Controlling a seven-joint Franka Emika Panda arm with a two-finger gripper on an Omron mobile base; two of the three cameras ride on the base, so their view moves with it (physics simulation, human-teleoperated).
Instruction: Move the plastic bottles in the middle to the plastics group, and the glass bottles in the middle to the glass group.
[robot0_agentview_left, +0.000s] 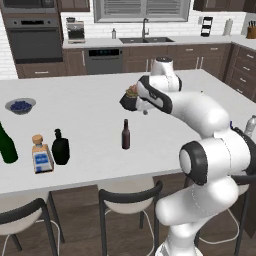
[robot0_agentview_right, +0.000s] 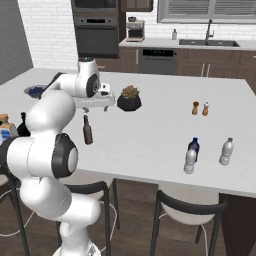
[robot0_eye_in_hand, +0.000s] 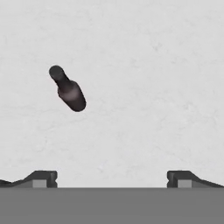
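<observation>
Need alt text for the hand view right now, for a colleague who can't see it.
Looking down on a slim brown bottle standing on the white counter, up and left of centre. The open tool hangs above the bare counter, its two dark fingertips wide apart and holding nothing.

No readable text; square bottle (robot0_agentview_left: 42, 156) blue label illegible.

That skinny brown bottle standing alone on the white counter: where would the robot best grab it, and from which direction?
Probably around the body of the slim brown bottle, just below the shoulder, coming straight down from above. It stands upright with bare counter all round. The open tool already looks down on it, so it could lower its fingers either side of the narrow neck.
</observation>
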